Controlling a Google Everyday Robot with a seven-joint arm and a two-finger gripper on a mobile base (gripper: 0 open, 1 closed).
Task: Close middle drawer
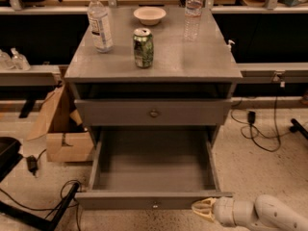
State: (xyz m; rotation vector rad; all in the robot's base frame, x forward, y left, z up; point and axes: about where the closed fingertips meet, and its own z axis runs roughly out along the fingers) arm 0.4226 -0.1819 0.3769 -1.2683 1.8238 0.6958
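One hand (pixel 204 210) sits by the right front corner of the pulled-out middle drawer (pixel 154 170), likely poised to push it shut, with its fingers pressed together.

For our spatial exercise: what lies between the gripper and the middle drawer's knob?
Camera view: only the middle drawer's bare grey front. The gripper sits bottom right, beside it.

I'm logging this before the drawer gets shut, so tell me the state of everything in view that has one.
Middle drawer: pulled far out, empty.
Upper drawer: in, or nearly so.
Tool: low, at the middle drawer's front right corner.
Can: upright on the top.
Left bottle: upright, capped.
Right bottle: upright, capped.
Bowl: upright.
Box: open, on the floor.
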